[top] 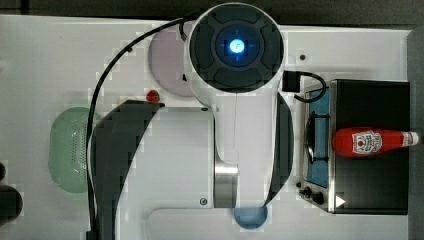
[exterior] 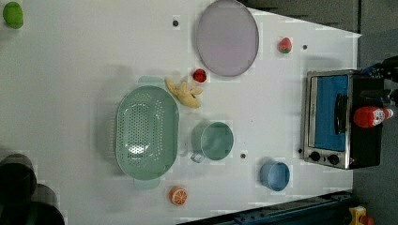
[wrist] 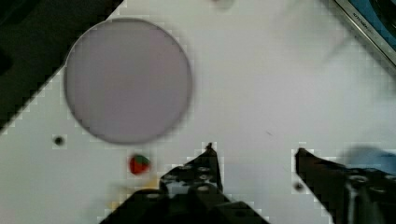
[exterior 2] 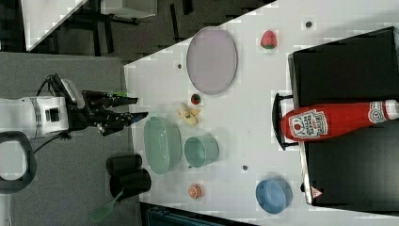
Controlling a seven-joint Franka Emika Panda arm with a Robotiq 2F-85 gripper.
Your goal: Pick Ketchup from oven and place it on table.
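**Ketchup on the oven roof, arm well away with nothing held**

The ketchup lies on its side on top of the oven, not inside it, white cap at the back edge and fat end overhanging toward the door handle. The oven sits at the top view's right end of the table, blue glass door facing the clutter.

Nearest to the oven: a blue cup and a pink strawberry-like fruit. Further out: lilac plate, small red strawberry, banana, teal mug, green colander, orange half, and a green fruit in the far corner.

The gripper hangs high and well apart from the bottle, jaws spread, nothing between them; the wrist view has it over bare table near the plate.

Risks, as I judge them: the bottle is round and lying loose, so a finger landing off-centre could roll it off the roof or toward the back edge. A grip near the tapered neck could slip. Coming down too low would knock the oven top. The set-down spot needs picking clear of the cup and mug.
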